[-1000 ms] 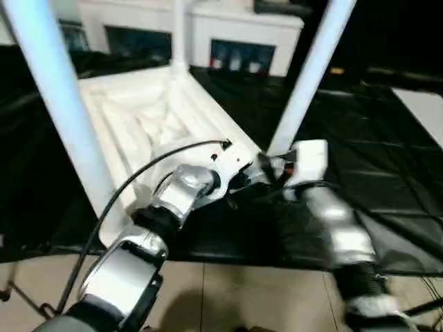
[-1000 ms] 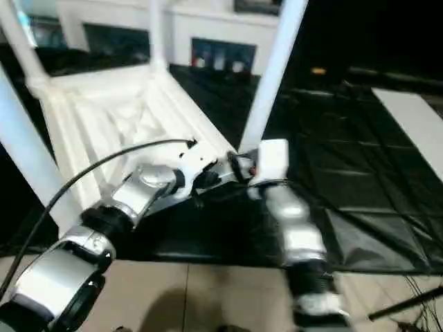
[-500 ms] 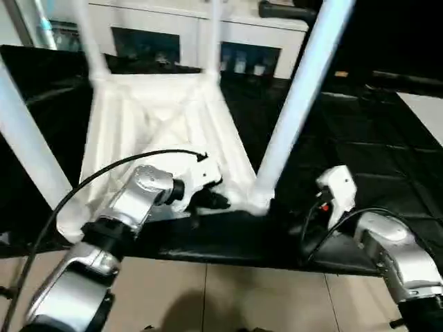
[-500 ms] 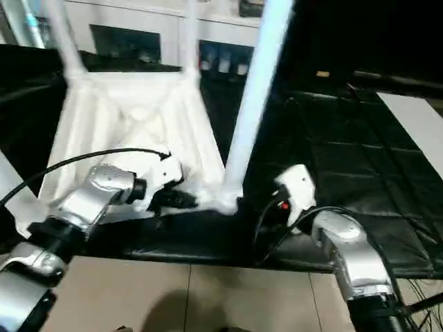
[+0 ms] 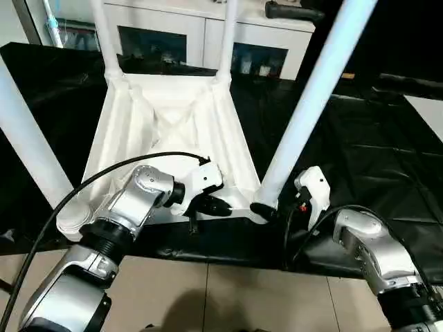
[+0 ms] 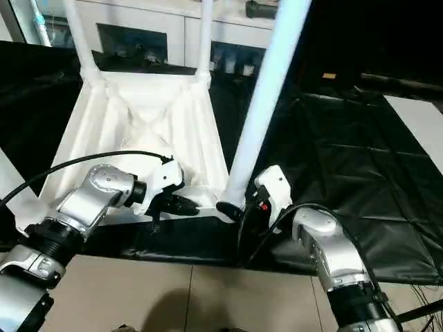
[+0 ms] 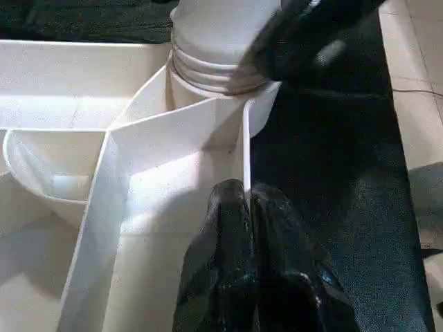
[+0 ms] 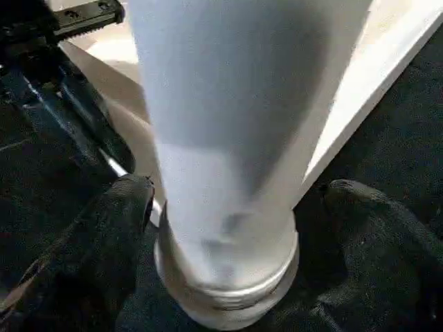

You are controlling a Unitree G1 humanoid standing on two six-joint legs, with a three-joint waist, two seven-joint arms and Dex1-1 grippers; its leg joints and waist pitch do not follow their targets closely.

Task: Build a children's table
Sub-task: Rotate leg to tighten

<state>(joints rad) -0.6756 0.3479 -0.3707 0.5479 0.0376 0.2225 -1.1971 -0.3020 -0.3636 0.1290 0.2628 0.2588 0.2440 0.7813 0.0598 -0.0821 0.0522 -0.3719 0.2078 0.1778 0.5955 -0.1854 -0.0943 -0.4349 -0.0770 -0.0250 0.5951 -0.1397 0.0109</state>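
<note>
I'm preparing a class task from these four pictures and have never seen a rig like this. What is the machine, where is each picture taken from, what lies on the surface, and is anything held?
This is a humanoid robot with two silver arms. Two pictures come from cameras in its head, looking down; the other two come from a camera on each wrist. On the black sheet lies the white tabletop, upside down, with legs standing up from its corners. The left gripper is shut, its black fingers pressed together against a rib at the tabletop's near edge. The right gripper stands open, with a finger on either side of the base of the near leg, not clamped on it. Behind stands a white cabinet.
</note>
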